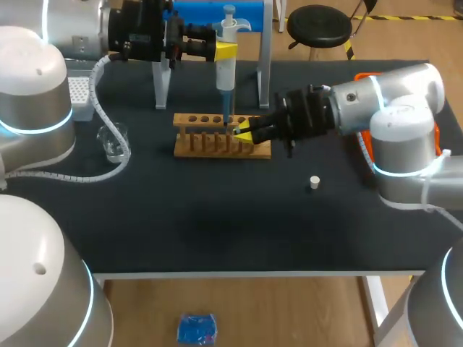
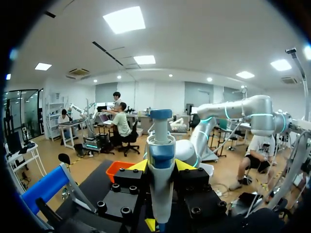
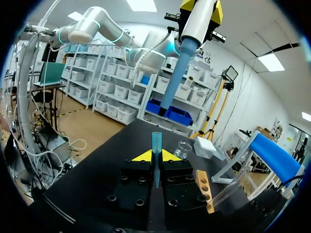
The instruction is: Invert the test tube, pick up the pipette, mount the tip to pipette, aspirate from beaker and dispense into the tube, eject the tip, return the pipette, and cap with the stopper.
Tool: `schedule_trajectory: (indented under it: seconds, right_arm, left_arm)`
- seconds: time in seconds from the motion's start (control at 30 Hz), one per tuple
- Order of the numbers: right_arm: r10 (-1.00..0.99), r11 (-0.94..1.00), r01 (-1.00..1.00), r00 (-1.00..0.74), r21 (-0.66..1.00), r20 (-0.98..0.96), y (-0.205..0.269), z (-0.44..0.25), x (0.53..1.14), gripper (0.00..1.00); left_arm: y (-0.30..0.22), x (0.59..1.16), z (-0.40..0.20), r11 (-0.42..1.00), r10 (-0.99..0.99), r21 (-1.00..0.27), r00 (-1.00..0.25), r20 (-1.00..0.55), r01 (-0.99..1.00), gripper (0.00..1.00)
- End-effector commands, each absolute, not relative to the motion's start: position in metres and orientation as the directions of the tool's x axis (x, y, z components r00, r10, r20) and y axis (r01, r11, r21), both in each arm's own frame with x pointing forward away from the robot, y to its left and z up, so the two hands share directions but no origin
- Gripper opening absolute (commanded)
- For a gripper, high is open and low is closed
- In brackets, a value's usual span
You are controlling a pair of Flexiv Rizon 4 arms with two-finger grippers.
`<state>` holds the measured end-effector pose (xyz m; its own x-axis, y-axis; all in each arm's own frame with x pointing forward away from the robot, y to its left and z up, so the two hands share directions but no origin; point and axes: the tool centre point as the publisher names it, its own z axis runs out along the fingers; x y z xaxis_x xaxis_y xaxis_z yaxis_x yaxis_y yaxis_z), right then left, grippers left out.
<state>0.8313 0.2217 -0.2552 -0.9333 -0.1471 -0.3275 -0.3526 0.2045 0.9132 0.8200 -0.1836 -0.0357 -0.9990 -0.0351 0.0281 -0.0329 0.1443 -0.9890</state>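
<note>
My left gripper (image 1: 226,50) is shut on the white and blue pipette (image 1: 226,69), held upright over the wooden rack (image 1: 210,144). In the left wrist view the pipette (image 2: 161,165) stands between the yellow fingertips (image 2: 138,166). My right gripper (image 1: 242,134) is shut on a blue pipette tip at the rack's right end. Seen from the right wrist, the tip (image 3: 156,150) stands upright, wide end up, with the pipette's blue lower end (image 3: 174,82) above it and a gap between them. The beaker (image 1: 113,141) sits left of the rack. The white stopper (image 1: 314,182) lies on the mat to the right.
A tip box (image 1: 79,94) sits at the far left. The blue pipette stand (image 1: 217,11) on metal legs rises behind the rack. An orange tray (image 1: 362,76) lies behind my right arm. A white cable (image 1: 87,173) loops round the beaker.
</note>
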Motion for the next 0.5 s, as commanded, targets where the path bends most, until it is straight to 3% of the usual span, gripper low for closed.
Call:
schedule_trajectory:
  seconds: [0.03, 0.5]
  right_arm:
    - [-0.144, 0.207, -0.351, -0.934, 0.913, -0.327, 0.2311, -0.2534, 0.8337, 0.00]
    - [-0.149, 0.194, -0.334, -0.939, 0.922, -0.309, 0.2391, -0.2484, 0.8334, 0.00]
  left_arm:
    - [-0.1829, 0.8208, -0.0349, 0.147, -0.031, -0.989, -0.999, 0.029, -0.034, 0.00]
    - [-0.1829, 0.8208, -0.0349, 0.147, -0.031, -0.989, -0.999, 0.029, -0.034, 0.00]
